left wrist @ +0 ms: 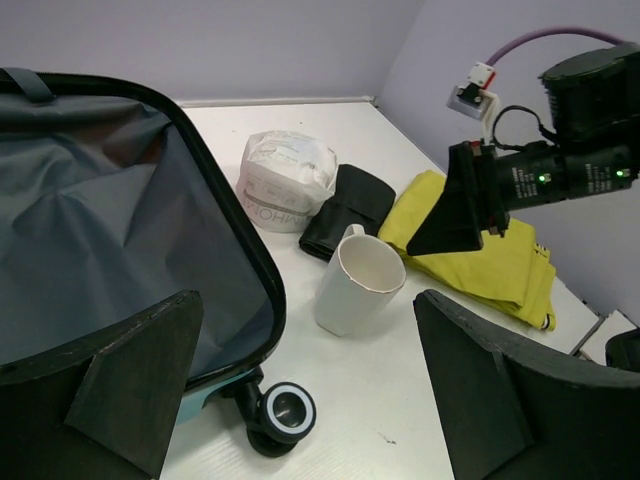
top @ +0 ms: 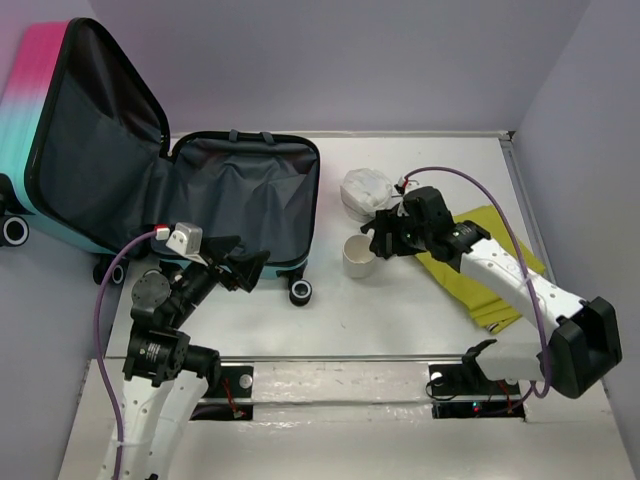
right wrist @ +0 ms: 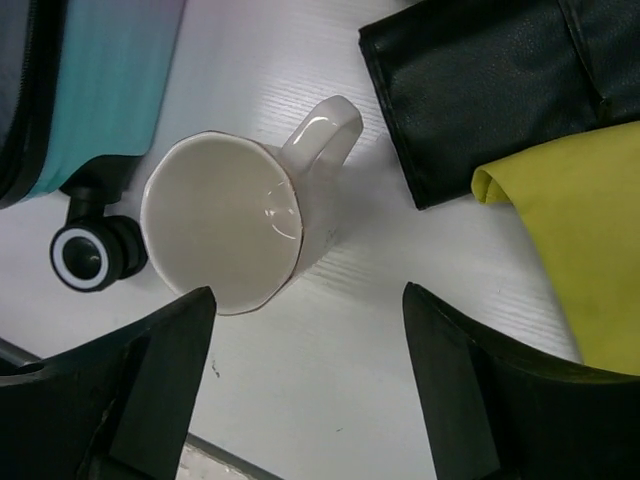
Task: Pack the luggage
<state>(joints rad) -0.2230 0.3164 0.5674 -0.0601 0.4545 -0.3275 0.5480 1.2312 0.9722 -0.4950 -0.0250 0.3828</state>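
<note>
Between the spread fingers of the right gripper (top: 381,238), and below them, a white mug (right wrist: 225,225) stands upright on the table (top: 400,320). Neither finger clearly touches it. Its handle points away from the gripper toward a black leather pouch (right wrist: 480,90). Beside the pouch, to the gripper's right, lies a folded yellow cloth (right wrist: 585,240). Beyond the mug, past the fingertips, sits a white soft bag with grey print (left wrist: 285,180), touching the black pouch.

To the left of the right gripper, across the mug, the luggage (top: 240,195) lies open. Its base is flat on the table with the dark grey lining showing, and its pink-to-teal lid stands raised at the far left. One black wheel (left wrist: 285,410) sits at the near corner.

The left gripper (top: 243,268) is held high and level to the left of that near corner with its jaws wide apart and nothing between them. One finger is above the luggage rim and the other is above bare table, and the wheel is well below and off to the right.
</note>
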